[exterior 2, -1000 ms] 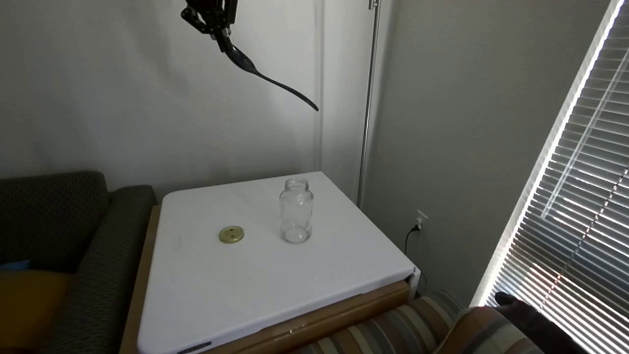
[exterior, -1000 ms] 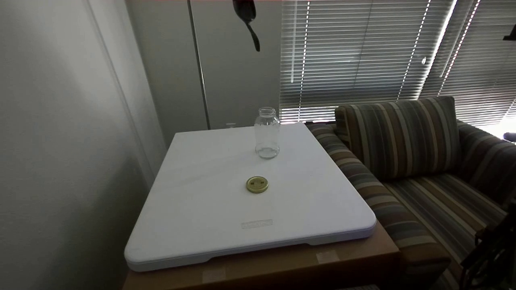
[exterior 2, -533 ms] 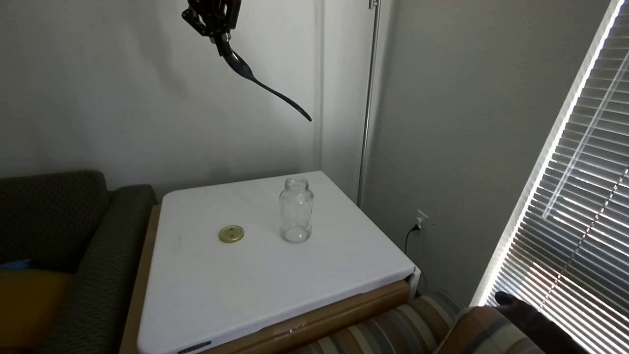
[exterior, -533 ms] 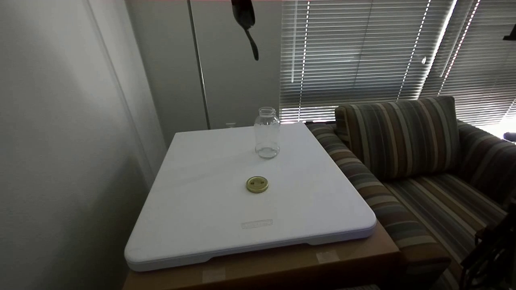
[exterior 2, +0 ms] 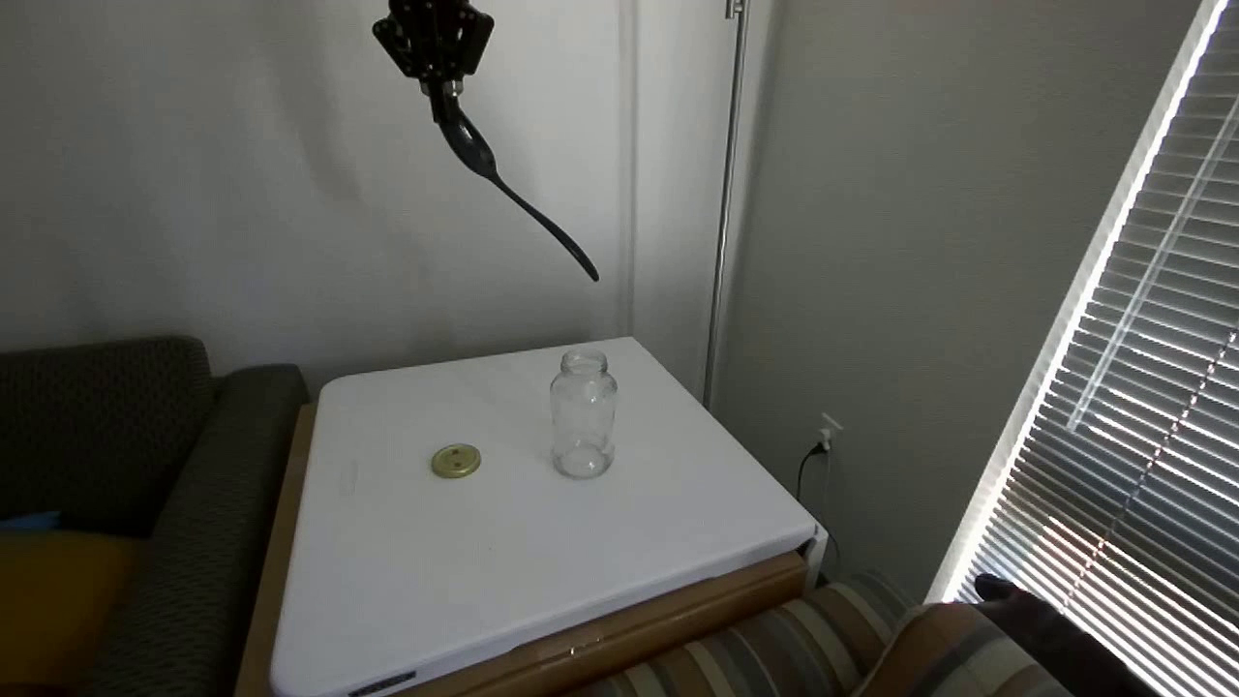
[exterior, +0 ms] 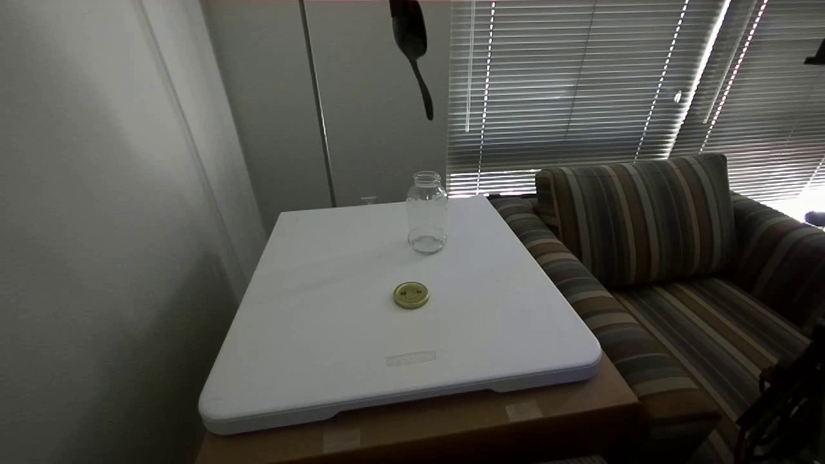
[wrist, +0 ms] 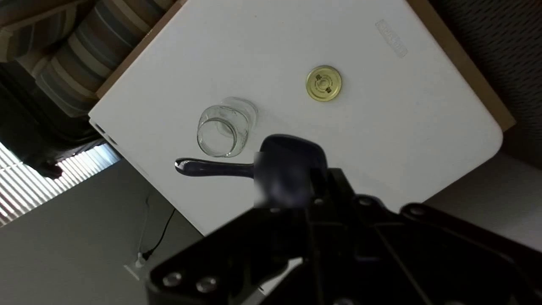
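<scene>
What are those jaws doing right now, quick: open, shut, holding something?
Jaws: closed, holding a dark, glossy, long-handled spoon by its bowl end.

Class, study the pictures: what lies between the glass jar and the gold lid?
Only bare white tabletop lies between the jar and the lid, in the wrist view and both exterior views.

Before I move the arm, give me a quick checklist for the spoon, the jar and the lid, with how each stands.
1. Gripper shut on the dark spoon at its bowl end: ok.
2. Grip firm: cannot tell.
3. Spoon handle slanting down, apart from the glass jar: ok.
4. Jar upright on the white table, mouth uncovered: ok.
5. Gold lid flat on the table, away from the jar: ok.
</scene>
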{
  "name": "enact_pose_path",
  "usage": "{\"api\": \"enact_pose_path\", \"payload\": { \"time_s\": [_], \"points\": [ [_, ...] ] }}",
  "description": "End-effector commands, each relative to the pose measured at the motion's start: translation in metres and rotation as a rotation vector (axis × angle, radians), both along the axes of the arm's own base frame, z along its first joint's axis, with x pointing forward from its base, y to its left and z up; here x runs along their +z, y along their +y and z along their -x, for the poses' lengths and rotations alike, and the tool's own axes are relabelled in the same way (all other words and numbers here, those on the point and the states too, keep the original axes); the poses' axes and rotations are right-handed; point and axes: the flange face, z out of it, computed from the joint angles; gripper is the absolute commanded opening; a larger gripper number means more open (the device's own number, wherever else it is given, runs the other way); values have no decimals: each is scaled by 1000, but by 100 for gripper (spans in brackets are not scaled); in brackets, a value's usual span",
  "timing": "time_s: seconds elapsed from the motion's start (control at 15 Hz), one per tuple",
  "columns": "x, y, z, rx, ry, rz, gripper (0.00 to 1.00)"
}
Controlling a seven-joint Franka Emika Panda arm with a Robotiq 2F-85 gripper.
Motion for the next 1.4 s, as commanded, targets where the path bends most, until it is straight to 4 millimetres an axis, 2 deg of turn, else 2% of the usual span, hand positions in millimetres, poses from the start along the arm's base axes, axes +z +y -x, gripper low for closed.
{"api": "enact_pose_path", "payload": {
  "time_s": [0.0,0.4,0.87,1.33],
  "points": [
    [-5,-17,4,-53,66,-44,2],
    [-22,-37,-3,-85,116,-152,2],
    [-59,-57,-18,-121,141,-220,2],
    [-68,-57,-39,-94,20,-266,2]
  ]
}}
